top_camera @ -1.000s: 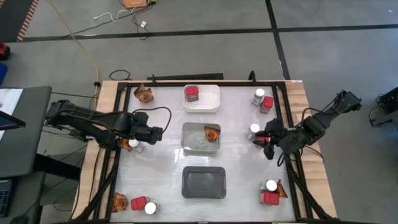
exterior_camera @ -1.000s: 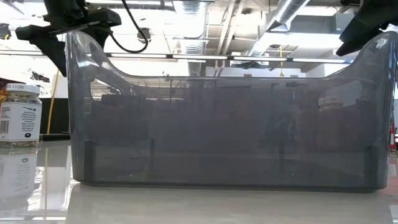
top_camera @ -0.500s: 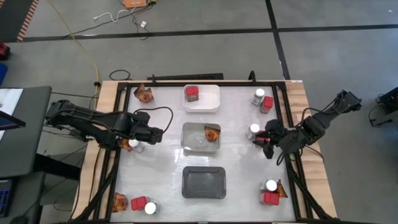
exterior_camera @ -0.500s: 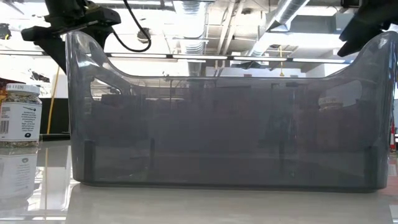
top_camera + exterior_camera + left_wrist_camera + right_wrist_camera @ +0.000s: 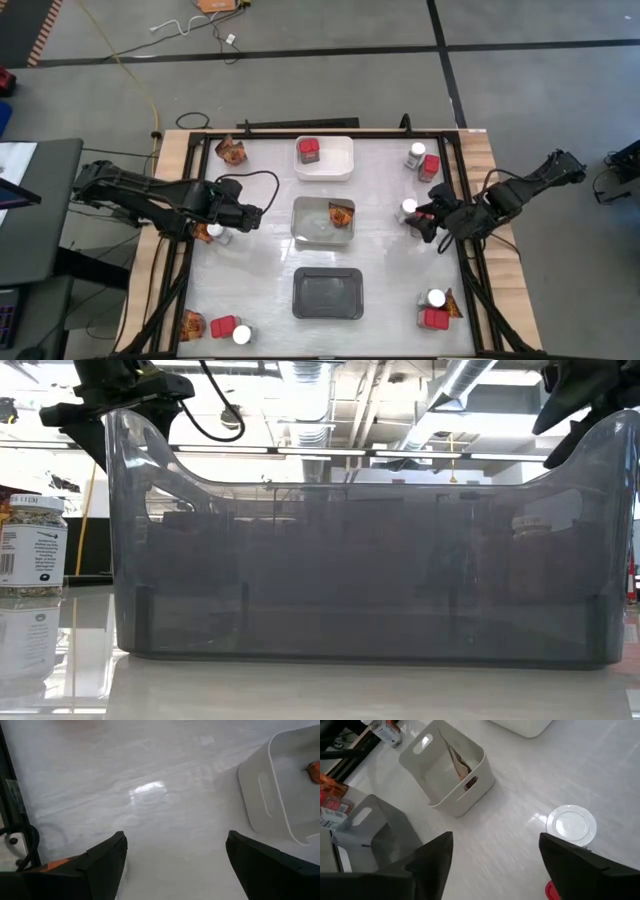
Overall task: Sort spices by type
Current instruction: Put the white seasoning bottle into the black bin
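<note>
Right end effector (image 5: 425,222) at the table's right edge, level with the middle tray, fingers (image 5: 572,870) spread wide and holding nothing. Just ahead of it, a white-lidded jar (image 5: 571,824) upright on the table (image 5: 260,280), apart from both fingers; a sliver of red (image 5: 551,891) beside one finger, too little showing to name.

Left end effector (image 5: 252,216) at the table's left side, also level with the middle tray, fingers (image 5: 102,862) spread wide, empty, over bare tabletop. Another white-lidded jar (image 5: 214,231) right beside the left arm's wrist.

Three trays in a column down the table's middle:
- White tray (image 5: 345,160) farthest back, with one red boxy container (image 5: 309,151) inside.
- Light grey tray (image 5: 300,225) in the middle, with one orange-brown crinkly packet (image 5: 341,214) leaning inside.
- Dark grey tray (image 5: 327,294) nearest, filling most of the low view (image 5: 360,560); contents not discernible.

Remaining spices in corner clusters:
- Back left: an orange-brown packet (image 5: 232,151).
- Back right: a jar and a red container together (image 5: 422,160).
- Front left: packet (image 5: 192,324), red container (image 5: 222,328), jar (image 5: 242,335) in a row.
- Front right: jar (image 5: 436,298), red container (image 5: 434,319), packet (image 5: 452,306) touching.
</note>
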Controlling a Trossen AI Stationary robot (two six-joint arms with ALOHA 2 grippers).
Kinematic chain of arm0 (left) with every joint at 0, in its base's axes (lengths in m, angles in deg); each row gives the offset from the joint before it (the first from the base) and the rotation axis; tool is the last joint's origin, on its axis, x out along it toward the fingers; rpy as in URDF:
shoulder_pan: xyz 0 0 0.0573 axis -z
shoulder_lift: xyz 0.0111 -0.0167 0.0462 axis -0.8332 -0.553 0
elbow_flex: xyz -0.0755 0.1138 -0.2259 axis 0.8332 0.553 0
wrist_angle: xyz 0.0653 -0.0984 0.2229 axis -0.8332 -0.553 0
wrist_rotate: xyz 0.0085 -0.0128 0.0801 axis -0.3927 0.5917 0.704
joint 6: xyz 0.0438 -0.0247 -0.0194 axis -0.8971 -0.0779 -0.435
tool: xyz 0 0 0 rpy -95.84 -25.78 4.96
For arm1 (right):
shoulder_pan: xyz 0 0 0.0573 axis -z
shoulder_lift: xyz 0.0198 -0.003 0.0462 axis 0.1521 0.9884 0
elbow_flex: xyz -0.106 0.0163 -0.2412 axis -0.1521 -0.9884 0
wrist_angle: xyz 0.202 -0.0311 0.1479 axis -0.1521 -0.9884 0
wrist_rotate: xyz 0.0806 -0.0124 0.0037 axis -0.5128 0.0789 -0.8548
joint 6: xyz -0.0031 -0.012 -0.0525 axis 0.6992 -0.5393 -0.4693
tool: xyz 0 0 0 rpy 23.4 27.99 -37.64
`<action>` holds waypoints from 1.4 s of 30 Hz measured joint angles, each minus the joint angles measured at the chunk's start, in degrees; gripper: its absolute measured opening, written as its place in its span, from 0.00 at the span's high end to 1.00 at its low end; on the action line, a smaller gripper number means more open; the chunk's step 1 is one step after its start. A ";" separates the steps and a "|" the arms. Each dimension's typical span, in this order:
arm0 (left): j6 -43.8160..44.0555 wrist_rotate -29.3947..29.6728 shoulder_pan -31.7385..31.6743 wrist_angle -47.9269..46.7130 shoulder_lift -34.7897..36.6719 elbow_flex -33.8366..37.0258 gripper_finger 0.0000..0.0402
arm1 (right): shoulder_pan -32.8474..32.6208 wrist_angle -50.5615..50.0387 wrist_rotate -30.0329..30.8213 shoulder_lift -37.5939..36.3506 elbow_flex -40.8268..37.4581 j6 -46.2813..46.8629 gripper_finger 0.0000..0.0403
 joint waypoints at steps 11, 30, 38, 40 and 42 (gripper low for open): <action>-1.80 0.00 0.00 0.06 0.00 0.42 0.19 | 0.37 0.00 -0.01 0.09 0.00 5.07 0.17; -9.17 0.17 -0.02 0.04 0.00 0.44 0.19 | -0.34 -2.19 -19.66 18.54 7.87 16.52 0.20; -14.57 0.76 -0.03 0.02 0.00 0.44 0.19 | -3.62 -8.47 -21.92 29.91 22.62 7.16 0.20; -15.99 0.79 -0.02 0.03 0.00 0.44 0.19 | -5.23 -8.16 -24.53 32.35 24.53 2.37 0.20; -16.99 0.83 -0.04 0.02 0.00 0.44 0.19 | -6.97 -8.22 -27.83 34.56 25.60 -1.13 0.20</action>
